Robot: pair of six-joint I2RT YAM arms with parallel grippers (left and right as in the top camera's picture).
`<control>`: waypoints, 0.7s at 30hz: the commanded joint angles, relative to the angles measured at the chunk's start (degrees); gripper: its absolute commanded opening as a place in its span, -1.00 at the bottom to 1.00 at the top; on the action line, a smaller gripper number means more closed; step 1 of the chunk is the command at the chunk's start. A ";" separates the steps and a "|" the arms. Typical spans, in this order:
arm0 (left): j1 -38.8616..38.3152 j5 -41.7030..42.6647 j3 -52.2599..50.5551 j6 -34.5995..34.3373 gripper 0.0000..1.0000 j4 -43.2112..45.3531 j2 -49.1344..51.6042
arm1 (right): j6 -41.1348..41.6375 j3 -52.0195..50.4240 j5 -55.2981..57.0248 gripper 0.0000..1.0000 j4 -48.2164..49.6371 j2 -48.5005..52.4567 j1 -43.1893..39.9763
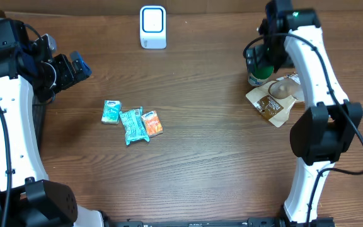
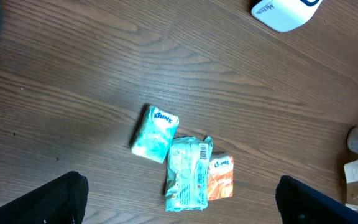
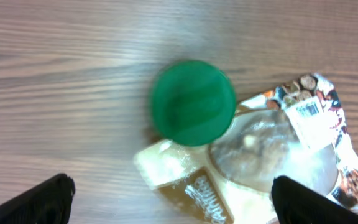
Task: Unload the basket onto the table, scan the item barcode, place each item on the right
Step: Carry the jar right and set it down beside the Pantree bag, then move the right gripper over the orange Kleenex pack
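Overhead view is showing the right claw [image 1: 261, 60] hanging spread wide over the round green-lidded jar [image 1: 257, 79], which is standing on the wooden counter [image 1: 219, 157] just beside a brown printed snack pouch [image 1: 273, 104]; the left claw [image 1: 79, 65] is also gaping wide, holding nothing

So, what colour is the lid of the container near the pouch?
The lid is green; the right wrist view shows it best.

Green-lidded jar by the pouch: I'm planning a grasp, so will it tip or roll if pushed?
The jar stands upright, lid up, so it likely slides rather than rolls. It seems to rest against the pouch, which might snag a push and tip it.
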 commanded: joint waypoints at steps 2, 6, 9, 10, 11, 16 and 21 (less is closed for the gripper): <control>-0.39 -0.13 0.13 0.72 0.99 0.09 0.20 | 0.22 11.52 -14.29 1.00 -7.30 -1.33 2.36; -0.39 -0.13 0.13 0.72 0.99 0.09 0.20 | 0.20 13.84 -28.81 0.99 -9.75 -1.33 3.82; -0.39 -0.13 0.13 0.72 0.99 0.09 0.20 | 0.20 12.85 -35.23 1.00 -8.13 -1.25 4.96; -0.39 -0.13 0.13 0.72 0.99 0.09 0.20 | 0.20 12.15 -36.54 1.00 -7.34 -1.22 5.53; -0.39 -0.13 0.13 0.72 0.99 0.09 0.20 | 0.20 11.54 -37.27 1.00 -6.73 -1.20 6.10; -0.39 -0.13 0.13 0.72 0.99 0.09 0.20 | 0.20 6.86 -36.76 0.98 -3.50 -1.01 10.25; -0.39 -0.13 0.13 0.72 0.99 0.09 0.20 | 3.98 -1.33 -34.01 0.64 1.22 -1.01 14.93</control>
